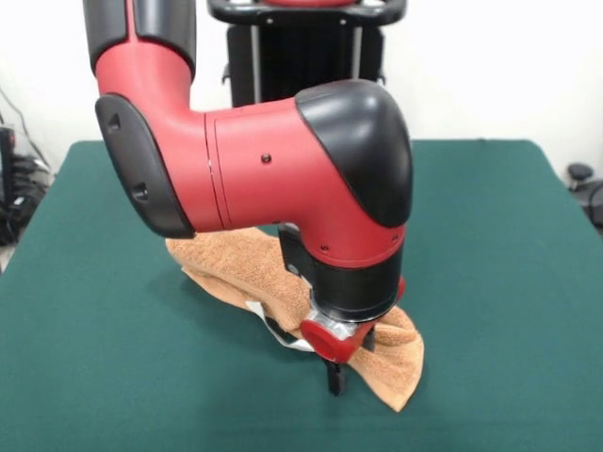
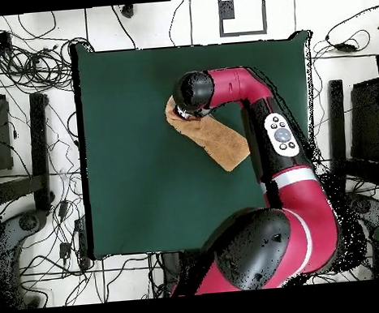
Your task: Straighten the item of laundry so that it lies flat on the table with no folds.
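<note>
The light orange-tan towel [image 1: 231, 264] lies bunched and folded into a long strip near the middle of the dark green table [image 1: 94, 358]. In the overhead view the towel [image 2: 223, 142] runs diagonally, and one end is hidden under the arm's wrist [image 2: 193, 93]. My gripper [image 1: 334, 375] points straight down at the towel's near end and touches or nearly touches it. The big red and black wrist hides most of the gripper. A small white tag [image 1: 256, 308] shows at the towel's edge.
The robot's black pedestal [image 1: 301, 47] stands at the table's far side. The red arm [image 2: 276, 132] reaches over the table's right part in the overhead view. Cables and stands [image 2: 23, 70] lie on the floor around the table [image 2: 128, 168].
</note>
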